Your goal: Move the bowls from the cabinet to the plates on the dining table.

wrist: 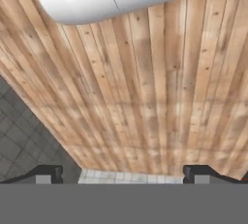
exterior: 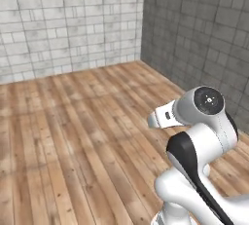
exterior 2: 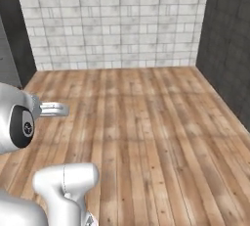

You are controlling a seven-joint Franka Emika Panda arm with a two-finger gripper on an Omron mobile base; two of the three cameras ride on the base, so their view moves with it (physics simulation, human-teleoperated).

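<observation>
Even, soft rendered light; faint blur, no glare.

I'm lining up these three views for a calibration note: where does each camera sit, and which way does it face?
Left base view: behind the arm to its left, looking forward and down over the wooden plank floor toward a corner of the light grey brick wall and dark grey tiled wall; white arm at lower right.
Right base view: behind the arm to its right, same floor and walls; arm at lower left.
Hand view: along the open gripper, at floor planks.
Both base views share the corner.
</observation>
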